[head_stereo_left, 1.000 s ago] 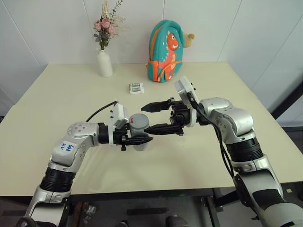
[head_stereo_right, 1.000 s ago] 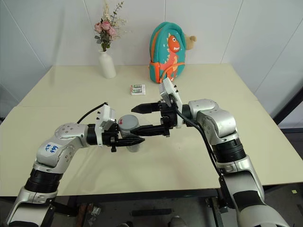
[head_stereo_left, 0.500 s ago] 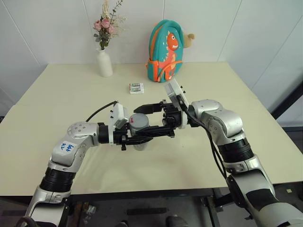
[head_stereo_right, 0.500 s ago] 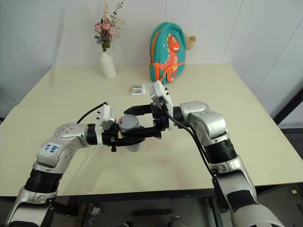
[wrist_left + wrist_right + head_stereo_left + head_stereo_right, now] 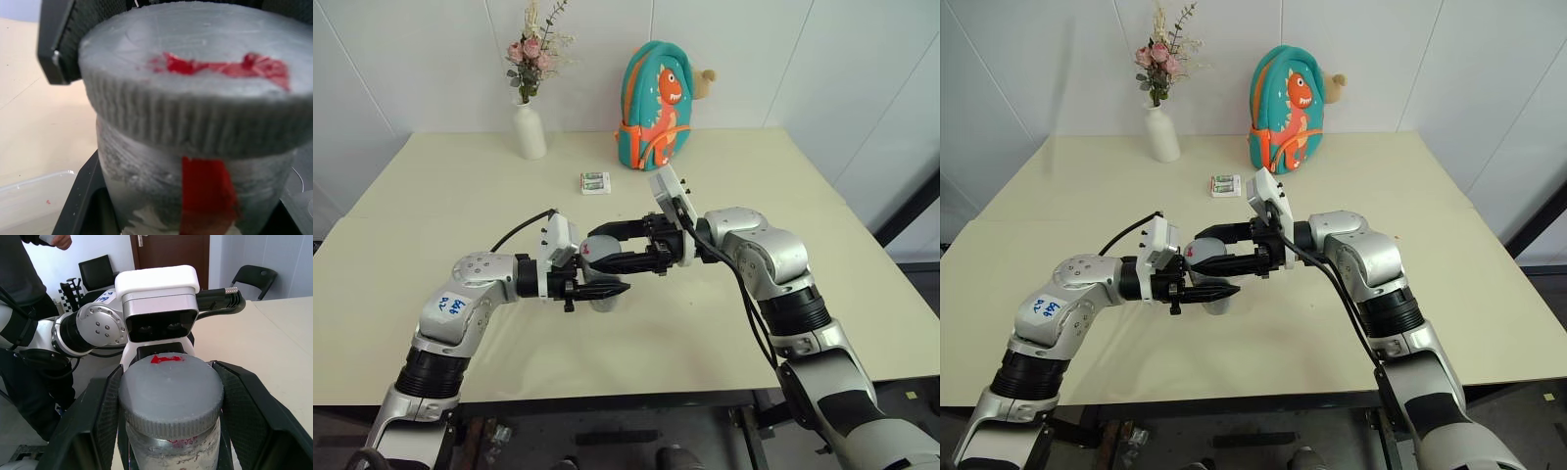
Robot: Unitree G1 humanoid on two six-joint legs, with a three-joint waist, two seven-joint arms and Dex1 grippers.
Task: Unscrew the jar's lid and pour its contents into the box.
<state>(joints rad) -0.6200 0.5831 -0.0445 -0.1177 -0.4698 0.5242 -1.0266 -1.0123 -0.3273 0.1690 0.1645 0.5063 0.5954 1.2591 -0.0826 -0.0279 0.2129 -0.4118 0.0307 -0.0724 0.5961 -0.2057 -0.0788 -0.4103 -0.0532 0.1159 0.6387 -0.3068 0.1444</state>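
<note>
The table (image 5: 431, 196) carries a backpack (image 5: 654, 106), a flower vase (image 5: 530, 129) and a small packet (image 5: 595, 182) along its far side, well apart from the work. Above the table's middle, the left gripper (image 5: 607, 291) has its jaws shut on the jar (image 5: 161, 196), holding it upright and steady so the cap can be turned against it. The right gripper (image 5: 597, 257), reaching in level from the opposite side, has its jaws clamped on the lid (image 5: 170, 394), which is still on. The box's corner (image 5: 34, 203) lies on the table below the jar.
</note>
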